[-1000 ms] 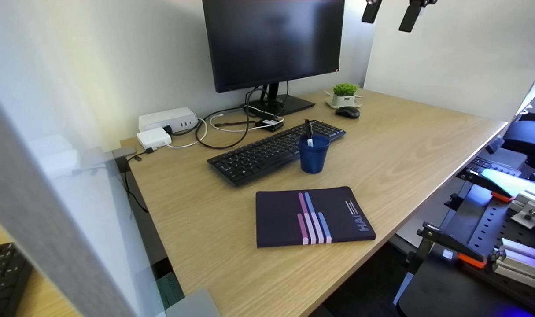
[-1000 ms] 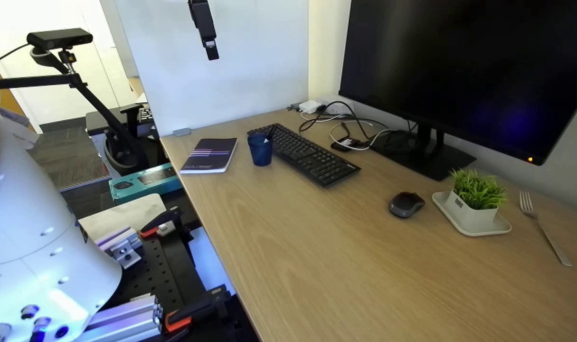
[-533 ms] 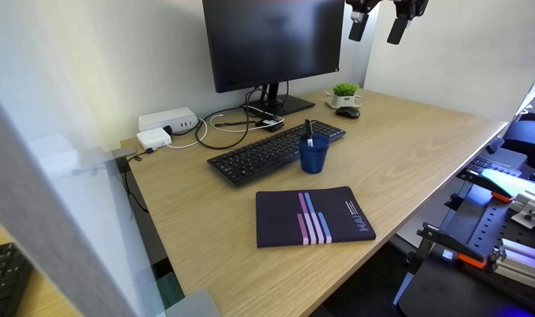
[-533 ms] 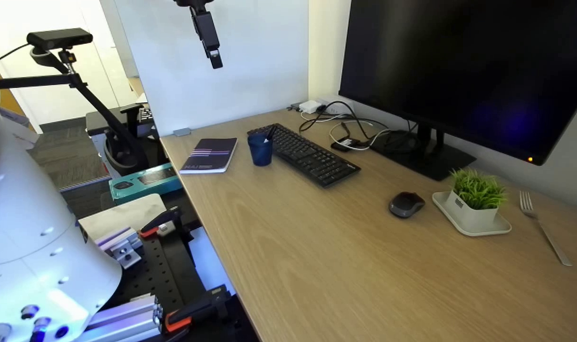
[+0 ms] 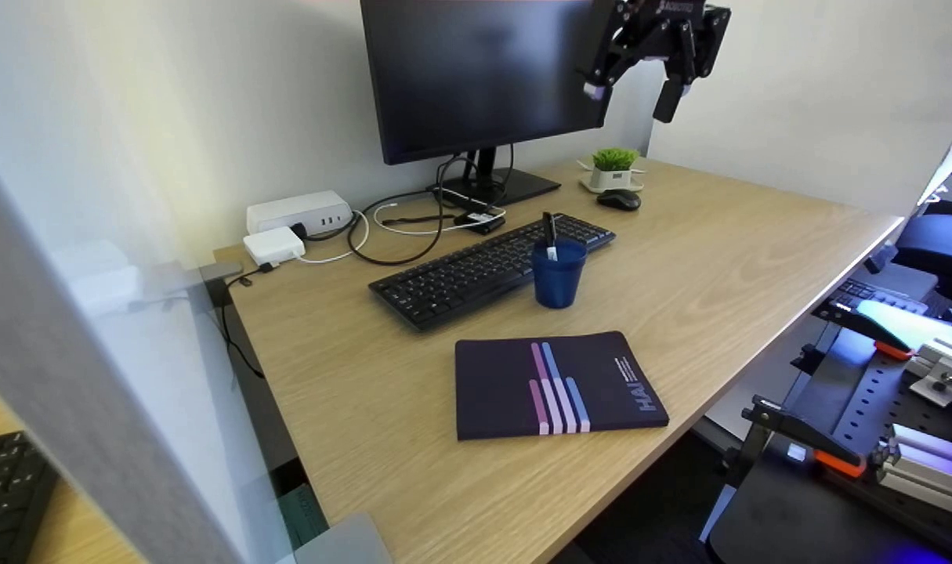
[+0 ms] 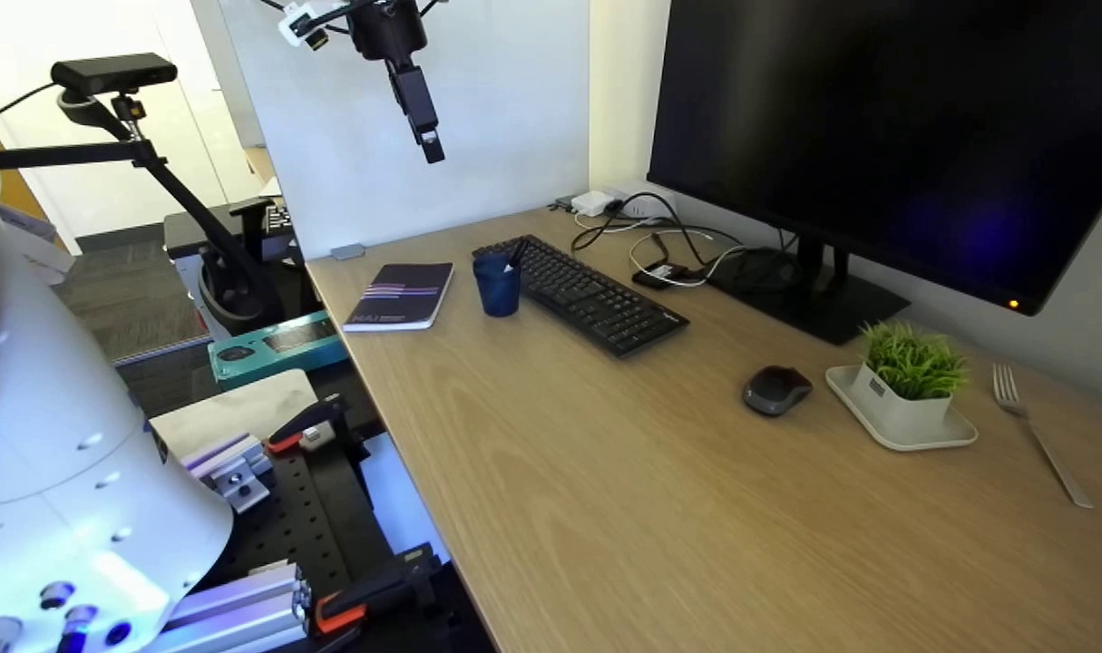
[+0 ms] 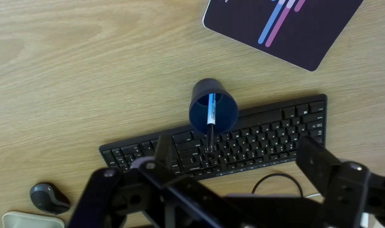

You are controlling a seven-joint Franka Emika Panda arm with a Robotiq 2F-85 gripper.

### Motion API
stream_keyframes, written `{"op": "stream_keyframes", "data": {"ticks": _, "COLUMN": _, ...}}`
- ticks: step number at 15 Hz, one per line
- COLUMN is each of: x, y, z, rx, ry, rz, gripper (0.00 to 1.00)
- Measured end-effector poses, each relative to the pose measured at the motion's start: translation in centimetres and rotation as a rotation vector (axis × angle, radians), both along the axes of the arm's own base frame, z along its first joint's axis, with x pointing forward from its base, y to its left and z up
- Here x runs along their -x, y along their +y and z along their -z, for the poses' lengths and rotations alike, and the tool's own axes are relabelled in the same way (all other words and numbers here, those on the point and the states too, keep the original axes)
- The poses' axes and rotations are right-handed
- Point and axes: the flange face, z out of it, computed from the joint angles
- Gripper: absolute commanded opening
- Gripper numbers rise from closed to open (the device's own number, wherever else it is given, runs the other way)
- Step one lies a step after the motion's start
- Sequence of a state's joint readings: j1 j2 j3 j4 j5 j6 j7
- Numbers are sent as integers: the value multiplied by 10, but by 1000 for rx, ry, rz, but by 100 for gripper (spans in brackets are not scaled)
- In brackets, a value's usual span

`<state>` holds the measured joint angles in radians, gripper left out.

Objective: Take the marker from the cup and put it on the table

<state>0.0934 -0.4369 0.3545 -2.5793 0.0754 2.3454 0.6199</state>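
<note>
Slim white, black-ended marker (image 7: 211, 114) is leaning in dark blue round cup (image 5: 557, 283) (standing on pale wood table (image 5: 718, 266)). Black two-jawed gripper (image 5: 634, 116) is hanging above table, jaws apart.

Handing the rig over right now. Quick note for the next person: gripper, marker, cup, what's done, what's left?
Gripper: open, holding nothing, up above the table.
Marker: in the cup, leaning, dark end up past the rim.
Cup: upright on the table, beside the keyboard.
Done: none of the pick yet; marker not gripped.
Left: grip the marker, lift it clear of the cup, lay it on the table, let go.
</note>
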Motion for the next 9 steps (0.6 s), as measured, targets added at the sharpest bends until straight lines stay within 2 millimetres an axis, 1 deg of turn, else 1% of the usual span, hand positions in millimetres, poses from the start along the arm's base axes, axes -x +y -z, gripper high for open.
{"op": "stream_keyframes", "data": {"ticks": 3, "x": -9, "y": 6, "z": 21, "rx": 26, "ry": -13, "rz": -2, "gripper": 100}}
{"op": "stream_keyframes", "data": {"ticks": 7, "x": -20, "y": 12, "z": 55, "rx": 93, "ry": -36, "rz": -13, "gripper": 100}}
{"op": "stream_keyframes", "data": {"ticks": 9, "x": -24, "y": 16, "z": 69, "rx": 129, "ry": -62, "rz": -18, "gripper": 100}}
